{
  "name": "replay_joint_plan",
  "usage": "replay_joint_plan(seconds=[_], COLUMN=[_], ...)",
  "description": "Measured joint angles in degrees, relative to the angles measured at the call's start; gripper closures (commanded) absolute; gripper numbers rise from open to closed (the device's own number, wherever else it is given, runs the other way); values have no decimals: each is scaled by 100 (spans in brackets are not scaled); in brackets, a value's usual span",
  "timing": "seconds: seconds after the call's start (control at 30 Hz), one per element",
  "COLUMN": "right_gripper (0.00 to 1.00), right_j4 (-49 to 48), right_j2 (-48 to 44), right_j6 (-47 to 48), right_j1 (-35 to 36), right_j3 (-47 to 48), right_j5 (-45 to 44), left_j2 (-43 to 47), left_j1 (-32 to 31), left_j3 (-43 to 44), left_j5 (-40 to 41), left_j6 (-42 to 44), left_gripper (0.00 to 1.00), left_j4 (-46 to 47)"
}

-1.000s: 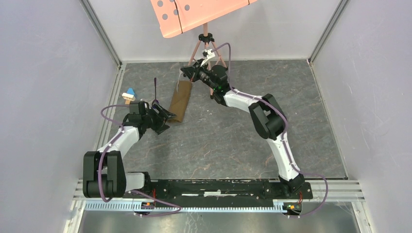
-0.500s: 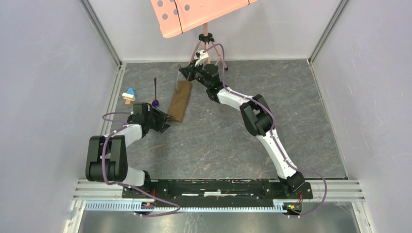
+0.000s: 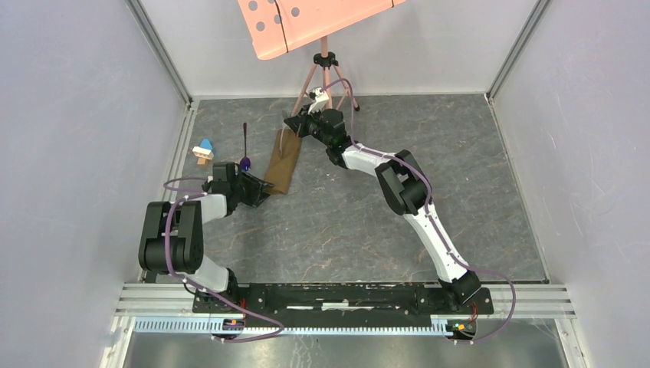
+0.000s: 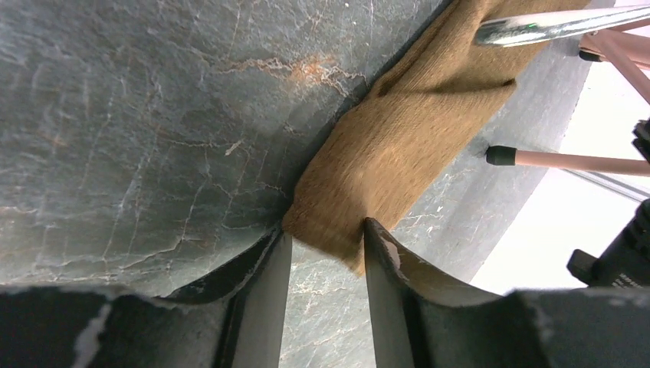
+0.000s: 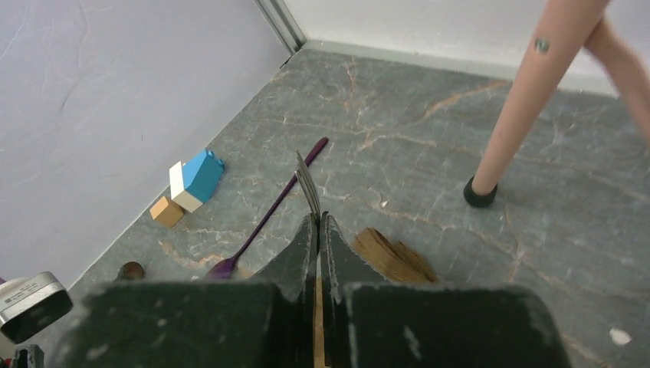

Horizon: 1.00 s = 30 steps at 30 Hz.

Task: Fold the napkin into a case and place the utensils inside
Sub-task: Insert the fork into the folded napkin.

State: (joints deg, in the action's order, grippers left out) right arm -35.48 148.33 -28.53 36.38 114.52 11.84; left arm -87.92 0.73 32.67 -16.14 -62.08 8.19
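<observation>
Left tool (image 4: 326, 238) is standing at a narrow gap, its two tips flanking the near end of the case (image 4: 398, 146). The cloth is filling the space between them, and I cannot tell whether it is actually pinched or only bracketed. Right tool (image 5: 318, 222) is fully closed on the fork (image 5: 308, 184), holding it edge-on with a thin sliver of metal showing past the tips. In the left wrist view the fork is hanging over the far end of the case, apparently just above the cloth, though contact is not resolvable. The case is lying as a narrow layered strip on the table (image 4: 115, 115), running near to far between the two tools. The spoon (image 5: 268, 218) is lying on the table just left of it, not yet picked up, and a toy block (image 5: 192, 180) is sitting further left by the wall. Judgement: insertion of the fork is in hand. Risks: if the left tool is gripping only one layer, or none, the fork may push the whole strip toward the near side or bunch it. The handle end may snag the fold edge and unroll it. The thin edge-on hold may let the fork pivot. The stand leg (image 5: 521, 100) is standing near the right tool and could be struck.
</observation>
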Motion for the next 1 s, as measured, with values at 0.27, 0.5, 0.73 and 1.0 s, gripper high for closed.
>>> replay_joint_plan(seconds=[0.27,0.5,0.73,1.0], right_gripper=[100,100,100,100], right_j4=[-387,-422,-81,192], right_j2=[-168,-304,-306,-306], right_j6=[-378,-732,-1071,-1458], right_j1=[37,66,96,127], right_j3=[-573,-824,-780,-780], right_j5=[-37,-39,-9,7], left_j2=[-107,-155,103,57], left_j1=[0,0,4,4], left_j3=[-96,-186,-382,-404], left_j5=[-4,-33,-39,-48], left_j6=[0,0,0,-9], left_gripper=[63,63,62,68], left_j4=[306,542,509,555])
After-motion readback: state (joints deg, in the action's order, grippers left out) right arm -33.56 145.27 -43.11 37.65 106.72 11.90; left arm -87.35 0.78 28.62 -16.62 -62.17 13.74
